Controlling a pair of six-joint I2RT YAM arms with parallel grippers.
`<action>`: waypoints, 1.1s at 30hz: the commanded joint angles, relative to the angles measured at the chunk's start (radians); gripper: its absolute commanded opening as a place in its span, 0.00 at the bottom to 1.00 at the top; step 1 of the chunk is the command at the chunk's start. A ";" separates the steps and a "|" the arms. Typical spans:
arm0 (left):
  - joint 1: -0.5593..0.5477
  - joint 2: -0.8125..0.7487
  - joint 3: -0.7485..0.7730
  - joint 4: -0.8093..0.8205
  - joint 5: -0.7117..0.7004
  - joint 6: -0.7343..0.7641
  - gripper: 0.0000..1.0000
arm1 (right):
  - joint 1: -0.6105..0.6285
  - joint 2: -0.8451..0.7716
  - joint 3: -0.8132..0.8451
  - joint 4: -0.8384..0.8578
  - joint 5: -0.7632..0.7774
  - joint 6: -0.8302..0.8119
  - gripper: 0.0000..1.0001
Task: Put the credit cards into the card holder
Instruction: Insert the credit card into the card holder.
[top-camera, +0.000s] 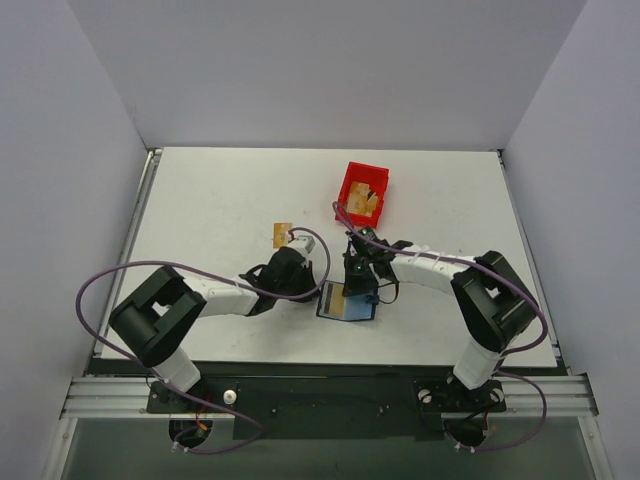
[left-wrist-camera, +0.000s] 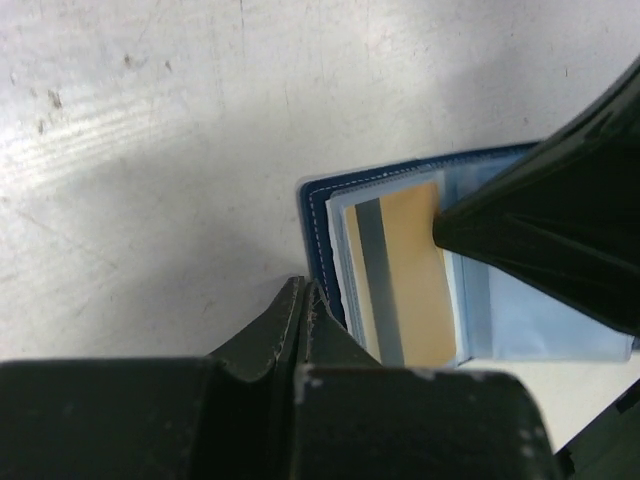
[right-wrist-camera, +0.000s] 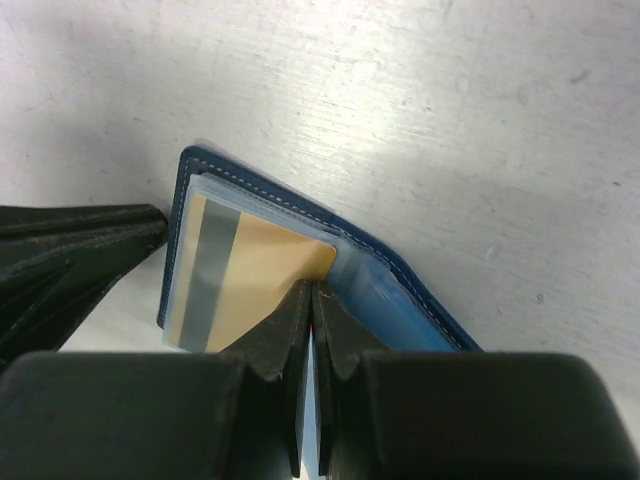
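The card holder (top-camera: 357, 311) lies open near the table's front, navy outside and light blue inside (left-wrist-camera: 318, 215) (right-wrist-camera: 400, 275). One tan credit card (left-wrist-camera: 415, 270) (right-wrist-camera: 262, 272) with a grey stripe lies in its clear sleeve. My right gripper (right-wrist-camera: 311, 290) (top-camera: 362, 288) is shut, its tip resting on that card's edge. My left gripper (left-wrist-camera: 303, 287) (top-camera: 320, 289) is shut on the holder's left edge. A second tan card (top-camera: 283, 235) lies flat on the table behind the left wrist.
A red plastic bin (top-camera: 352, 181) stands behind the card holder with something tan inside. Purple cables loop from both arms. White walls stand along the back and both sides of the table.
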 joint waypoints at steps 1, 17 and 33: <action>-0.069 -0.036 -0.072 -0.032 0.049 -0.066 0.00 | 0.023 0.094 -0.021 0.086 -0.077 -0.062 0.00; -0.115 -0.041 -0.103 -0.018 0.027 -0.107 0.00 | 0.034 -0.072 0.010 -0.115 0.073 -0.077 0.00; -0.113 -0.060 -0.066 -0.058 0.007 -0.092 0.00 | 0.054 -0.176 -0.007 -0.138 0.212 -0.047 0.00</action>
